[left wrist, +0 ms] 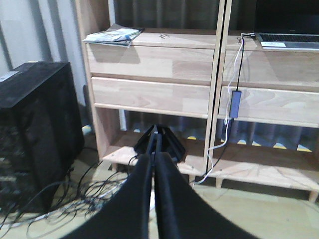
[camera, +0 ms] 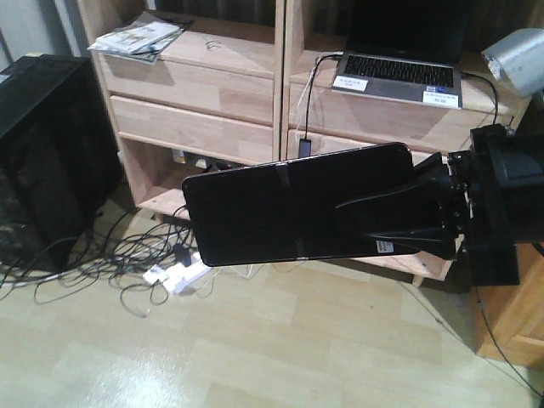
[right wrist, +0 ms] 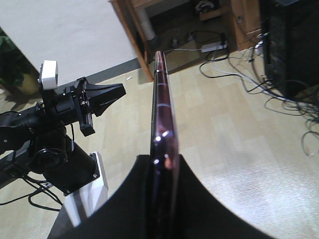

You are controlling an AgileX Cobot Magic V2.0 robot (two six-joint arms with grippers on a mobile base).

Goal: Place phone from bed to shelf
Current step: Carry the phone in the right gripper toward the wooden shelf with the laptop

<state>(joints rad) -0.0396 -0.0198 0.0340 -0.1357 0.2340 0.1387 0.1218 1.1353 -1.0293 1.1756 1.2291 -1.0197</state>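
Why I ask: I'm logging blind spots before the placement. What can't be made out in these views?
The bed: in no view.
Front view: the phone covers part of the shelf's lower bay; its sticker print is too small to read.
Front view: the laptop screen is cut off by the top edge.
Right wrist view: the phone sits edge-on in the right pincer, so its face is hidden.

The phone (camera: 293, 204) hangs before the shelf (camera: 195, 85), above the floor (camera: 280, 340), its right end clamped in the right gripper (camera: 348, 212). On the shelf, a laptop (camera: 399, 72) sits on the right board and magazines (camera: 140, 36) lie on the left one. A cabinet (camera: 47, 153) stands left of the shelf, with cables (camera: 127, 263) on the floor before both.
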